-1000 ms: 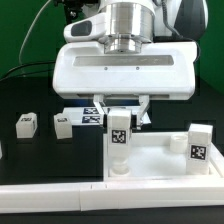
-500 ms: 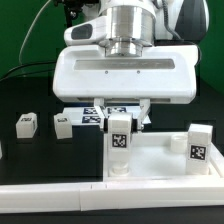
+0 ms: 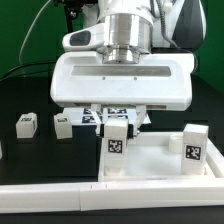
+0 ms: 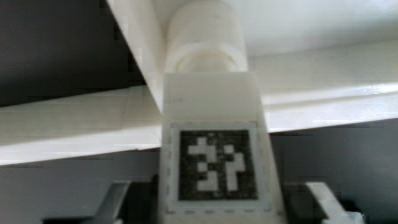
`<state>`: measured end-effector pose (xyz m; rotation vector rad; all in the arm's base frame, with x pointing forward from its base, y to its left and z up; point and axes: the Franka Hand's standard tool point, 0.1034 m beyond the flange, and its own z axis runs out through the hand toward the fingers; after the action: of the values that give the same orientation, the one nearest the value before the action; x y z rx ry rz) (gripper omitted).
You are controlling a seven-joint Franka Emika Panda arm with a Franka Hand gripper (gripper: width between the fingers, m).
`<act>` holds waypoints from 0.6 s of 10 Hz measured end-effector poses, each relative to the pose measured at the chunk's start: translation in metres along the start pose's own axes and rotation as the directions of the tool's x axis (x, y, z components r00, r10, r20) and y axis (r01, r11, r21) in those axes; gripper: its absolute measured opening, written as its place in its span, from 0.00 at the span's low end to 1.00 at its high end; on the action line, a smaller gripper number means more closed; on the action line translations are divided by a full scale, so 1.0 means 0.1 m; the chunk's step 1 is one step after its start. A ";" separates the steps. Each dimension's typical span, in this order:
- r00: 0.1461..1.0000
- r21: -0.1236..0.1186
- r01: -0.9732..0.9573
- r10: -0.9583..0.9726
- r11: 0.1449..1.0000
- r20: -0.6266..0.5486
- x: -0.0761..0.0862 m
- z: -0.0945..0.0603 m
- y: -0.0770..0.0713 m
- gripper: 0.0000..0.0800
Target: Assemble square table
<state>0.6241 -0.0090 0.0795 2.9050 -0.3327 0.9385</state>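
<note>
Black bench [image 3: 35,150], green wall behind. Carries the square plate [image 3: 150,165] by its front edge, just behind a long white rail [image 3: 50,195]. At the plate's corner on the exterior view's left: the standing leg [image 3: 118,148], straight up, long side pointing up and down. Right above it: the pincer [image 3: 119,115], set narrow, hugging the leg's top from both sides. Looks like holding it, ready to turn or press it straight down. At the plate's other side: a second leg [image 3: 192,148], also upright. Well apart, toward the bench's far side edge: the first loose leg [image 3: 25,124] and the second loose leg [image 3: 64,125]. No words to read, only black-and-white square tags on the legs and the marker board [image 3: 92,116].
</note>
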 end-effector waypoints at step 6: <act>0.992 0.027 -0.023 0.020 0.999 0.123 0.11 -0.05 -0.07 0.77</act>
<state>0.6318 -0.0035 0.0901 2.9977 -0.3618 0.7750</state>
